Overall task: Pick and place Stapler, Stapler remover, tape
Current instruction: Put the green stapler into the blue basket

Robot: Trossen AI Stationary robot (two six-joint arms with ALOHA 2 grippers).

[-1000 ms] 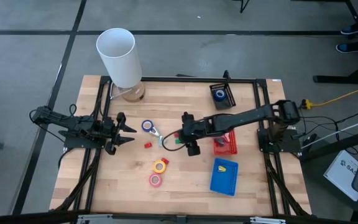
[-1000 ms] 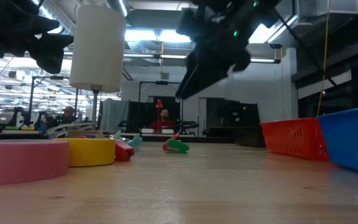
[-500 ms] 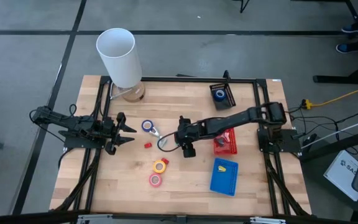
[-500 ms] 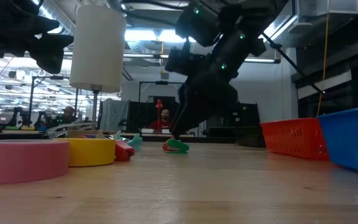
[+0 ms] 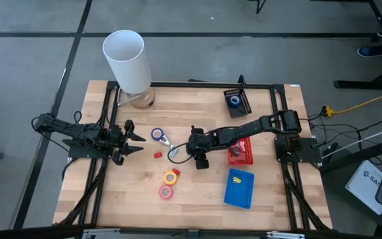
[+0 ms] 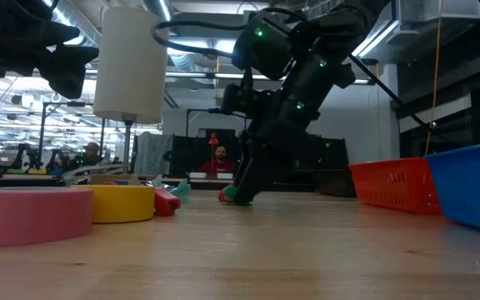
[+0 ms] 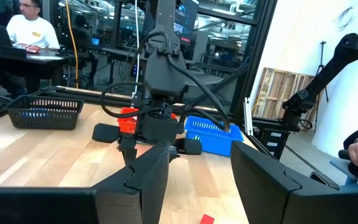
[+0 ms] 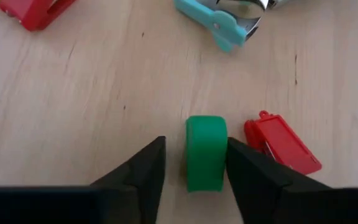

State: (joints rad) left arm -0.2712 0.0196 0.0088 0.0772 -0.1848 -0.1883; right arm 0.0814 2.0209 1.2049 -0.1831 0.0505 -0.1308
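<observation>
My right gripper is open and down at the table's middle. Its fingers stand on either side of a small green stapler that lies flat on the wood. A small red stapler lies just beside it, and a teal stapler remover lies beyond. Another red stapler lies to the left. A blue tape roll, a yellow one and a pink one lie flat on the table. My left gripper waits open at the left side. My right gripper comes at the green stapler from above, slanting, with its fingers along the stapler's long sides. One finger stands right against the stapler's side, and I cannot tell whether it touches. The other finger is apart from it.
A tall white cylinder stands at the far left. A black basket holding a blue tape roll sits at the far right. A red basket and a blue basket lie under and near the right arm.
My right gripper has come down from above the table to the tabletop and moved a little toward the left edge. It now stands around the green stapler. Nothing on the table has moved.
</observation>
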